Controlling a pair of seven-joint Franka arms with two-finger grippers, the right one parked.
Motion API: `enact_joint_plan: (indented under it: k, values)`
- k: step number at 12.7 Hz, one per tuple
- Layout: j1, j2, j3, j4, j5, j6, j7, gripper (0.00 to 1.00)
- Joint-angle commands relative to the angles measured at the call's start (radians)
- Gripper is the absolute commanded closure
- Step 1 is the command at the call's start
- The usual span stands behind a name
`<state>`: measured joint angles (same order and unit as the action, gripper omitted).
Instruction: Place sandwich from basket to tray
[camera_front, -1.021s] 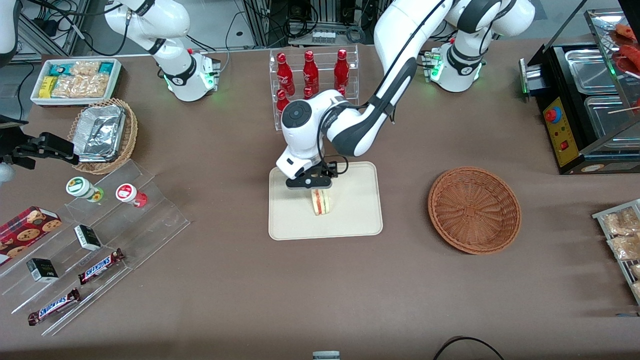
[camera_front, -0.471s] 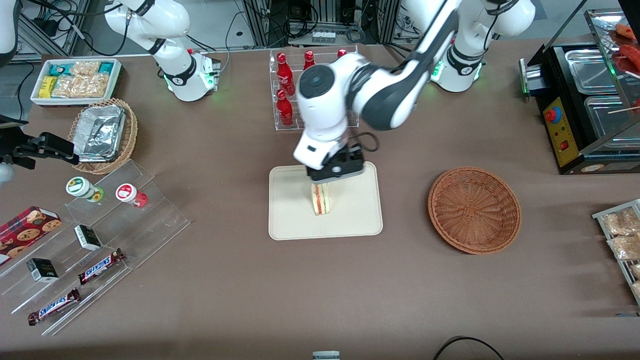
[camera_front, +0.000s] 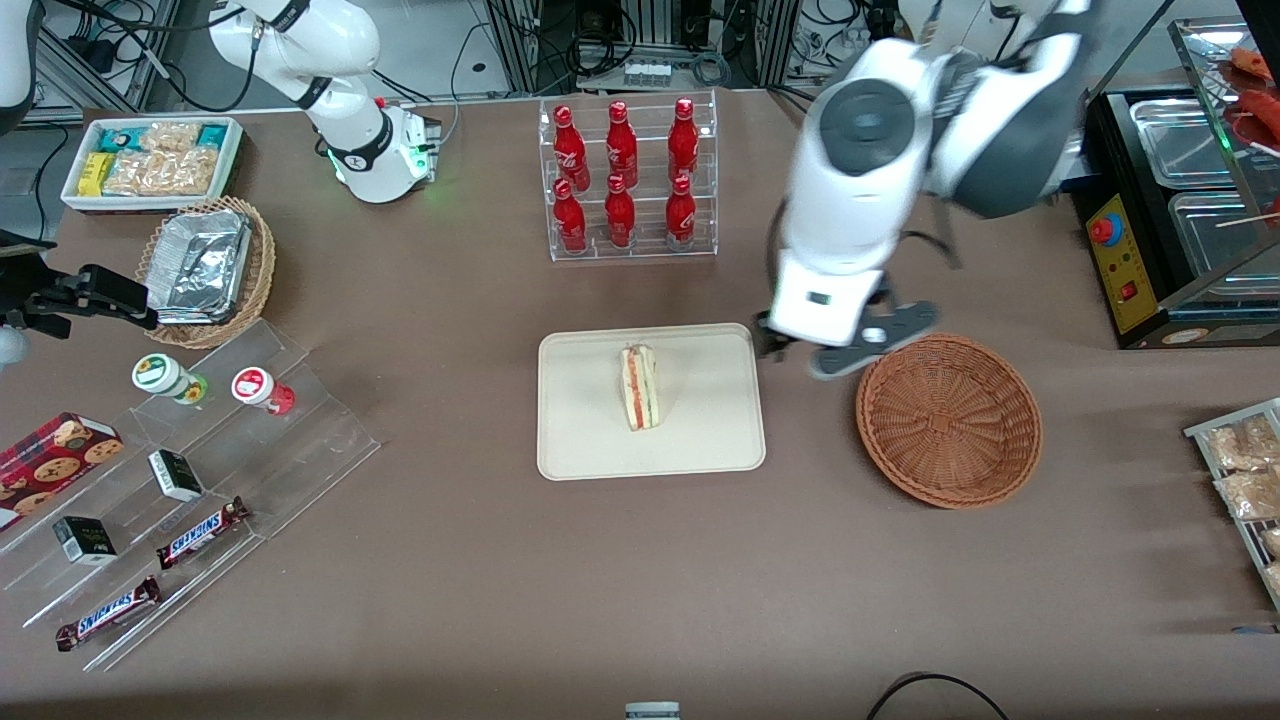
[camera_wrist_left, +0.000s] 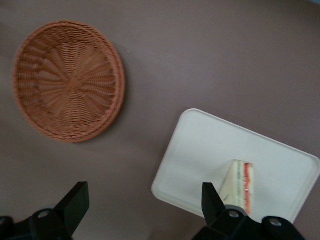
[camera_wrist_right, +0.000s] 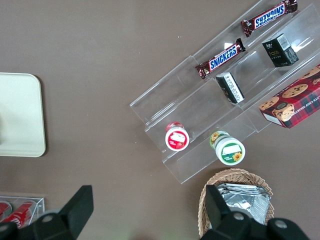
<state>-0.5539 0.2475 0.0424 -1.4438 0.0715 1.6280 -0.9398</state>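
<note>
The sandwich (camera_front: 638, 387) stands on edge on the cream-beige tray (camera_front: 710, 440), with red, orange and green layers showing; it also shows in the left wrist view (camera_wrist_left: 240, 184) on the tray (camera_wrist_left: 200, 150). The reddish-brown wicker basket (camera_front: 948, 418) is empty and also shows in the left wrist view (camera_wrist_left: 67, 80). My left gripper (camera_front: 845, 355) is open and empty, raised above the table between the tray and the basket; its dark fingers (camera_wrist_left: 74, 204) stand wide apart.
A clear rack of red bottles (camera_front: 625, 175) stands farther from the front camera than the tray. A black food warmer (camera_front: 1170, 210) sits at the working arm's end. A tan basket with foil containers (camera_front: 205, 265), a snack bin (camera_front: 150, 160) and an acrylic shelf of snacks (camera_front: 190, 480) lie toward the parked arm's end.
My gripper has let go of the sandwich, risen, and swung away from the tray toward the basket. The sandwich stays standing on the tray.
</note>
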Motion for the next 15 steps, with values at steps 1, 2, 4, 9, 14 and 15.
enact_joint_plan:
  k: [1,2,4,9,14,15]
  values:
    - [0.104,-0.120,-0.009,-0.111,-0.018,-0.020,0.114,0.01]
    - [0.136,-0.152,-0.009,-0.141,-0.018,-0.022,0.151,0.01]
    - [0.211,-0.209,-0.009,-0.176,-0.016,-0.054,0.281,0.01]
    - [0.345,-0.286,-0.004,-0.175,-0.018,-0.144,0.521,0.01]
    - [0.434,-0.349,-0.004,-0.173,-0.038,-0.230,0.757,0.01]
    - [0.434,-0.368,-0.004,-0.173,-0.058,-0.243,0.772,0.01]
